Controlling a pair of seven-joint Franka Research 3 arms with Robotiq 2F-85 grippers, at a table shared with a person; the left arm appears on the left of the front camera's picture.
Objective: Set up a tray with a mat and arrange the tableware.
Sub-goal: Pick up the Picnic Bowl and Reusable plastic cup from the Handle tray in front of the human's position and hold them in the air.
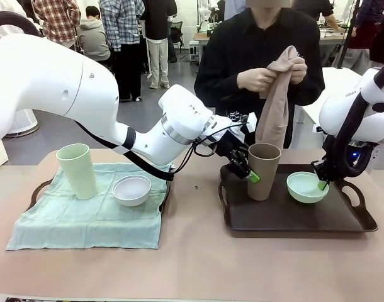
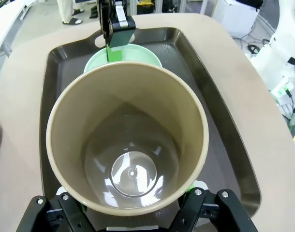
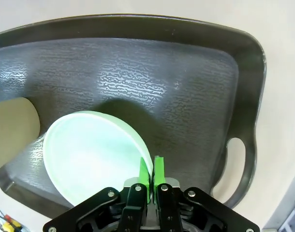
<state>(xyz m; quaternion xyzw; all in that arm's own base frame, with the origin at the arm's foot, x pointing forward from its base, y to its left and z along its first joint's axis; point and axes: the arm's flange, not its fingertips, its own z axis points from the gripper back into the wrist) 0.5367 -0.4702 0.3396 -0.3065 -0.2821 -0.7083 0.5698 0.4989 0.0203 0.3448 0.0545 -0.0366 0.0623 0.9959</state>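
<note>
On dark tray point(image 1: 293, 217), left fingers point(image 1: 254, 177) are clamping tan-brown cup point(image 1: 264, 170) midway up its wall, with the cup standing upright between them. The right fingers point(image 3: 159, 170) are pinching mint green bowl point(image 3: 89, 154) by its rim, the rim sitting between the pads, same tray, near the cup. Pale green cup point(image 1: 77, 171) and white bowl point(image 1: 131, 189) are sitting on green mat point(image 1: 85, 220), well apart from both sets of fingers. Person's hands point(image 1: 258, 78) are holding brown cloth point(image 1: 277, 107) beyond the left fingers.

Tan cup point(image 2: 89, 145), mint bowl point(image 3: 89, 154): matt plastic (cup btm glossy inside). Tray point(image 3: 138, 72): dark, pebbled txtr. Mat point(image 1: 85, 220): soft cloth.
</note>
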